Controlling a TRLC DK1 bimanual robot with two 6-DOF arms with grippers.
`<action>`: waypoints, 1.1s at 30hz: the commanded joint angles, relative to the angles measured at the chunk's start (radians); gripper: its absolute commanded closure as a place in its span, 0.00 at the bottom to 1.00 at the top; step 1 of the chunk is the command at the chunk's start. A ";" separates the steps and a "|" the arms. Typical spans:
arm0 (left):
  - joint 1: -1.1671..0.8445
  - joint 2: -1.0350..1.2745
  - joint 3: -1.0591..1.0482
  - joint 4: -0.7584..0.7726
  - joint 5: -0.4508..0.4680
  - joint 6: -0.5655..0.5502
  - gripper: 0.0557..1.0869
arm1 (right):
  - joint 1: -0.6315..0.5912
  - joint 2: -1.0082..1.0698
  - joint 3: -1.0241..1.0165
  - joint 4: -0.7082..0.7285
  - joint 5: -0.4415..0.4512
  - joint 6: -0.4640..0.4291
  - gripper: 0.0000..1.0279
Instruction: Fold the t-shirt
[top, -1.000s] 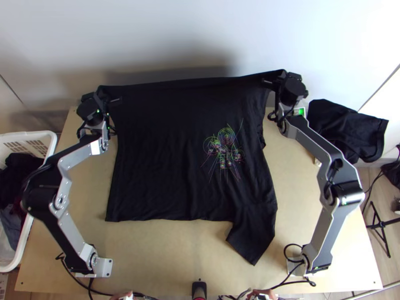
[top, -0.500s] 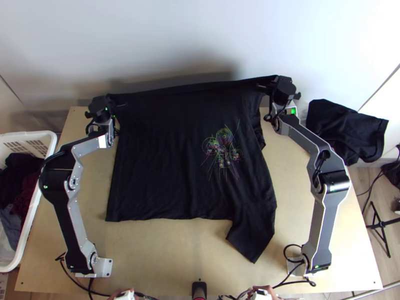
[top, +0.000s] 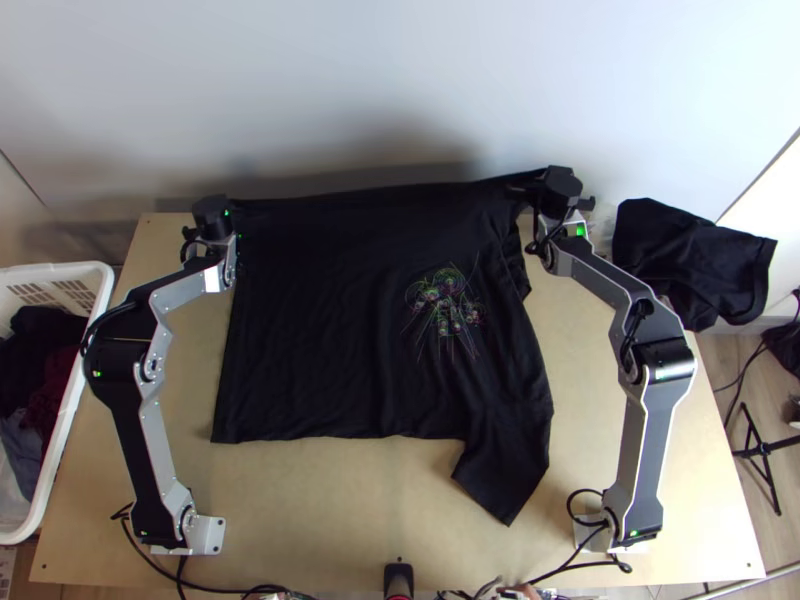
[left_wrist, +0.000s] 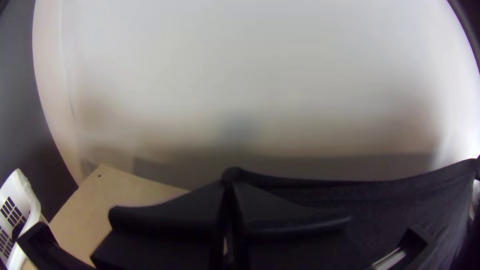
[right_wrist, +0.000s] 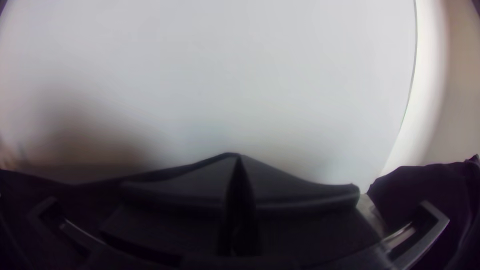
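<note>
A black t-shirt (top: 320, 330) with a coloured line print lies spread on the table, one sleeve pointing toward the near edge. Its far edge is raised between the grippers. My left gripper (top: 232, 212) is at the far left corner of the cloth, my right gripper (top: 530, 186) at the far right one. In the left wrist view, the left gripper (left_wrist: 230, 187) is shut on the shirt's (left_wrist: 400, 200) edge. In the right wrist view, the right gripper (right_wrist: 239, 167) is shut with the shirt's (right_wrist: 30, 187) edge pinched between its tips.
At the left stands a white basket (top: 75, 400) with dark clothes. Another black cloth (top: 690, 255) lies beyond the table's right far corner. A pale wall rises behind the table (top: 330, 500). Bare wood shows along the near edge and both sides.
Both grippers have moved down toward the table, bringing the shirt's far edge with them. The near hem and sleeve have stayed almost in place.
</note>
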 joint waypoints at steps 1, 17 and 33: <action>-0.027 -0.034 0.000 -0.177 0.000 -0.040 0.97 | 0.025 -0.038 -0.064 -0.061 -0.008 -0.017 0.97; 0.000 -0.152 -0.046 -0.468 0.001 -0.075 0.96 | 0.058 -0.206 -0.251 -0.215 -0.008 0.074 0.97; -0.026 -0.358 -0.323 -0.462 0.010 -0.082 0.96 | 0.138 -0.446 -0.500 -0.233 -0.014 0.057 0.97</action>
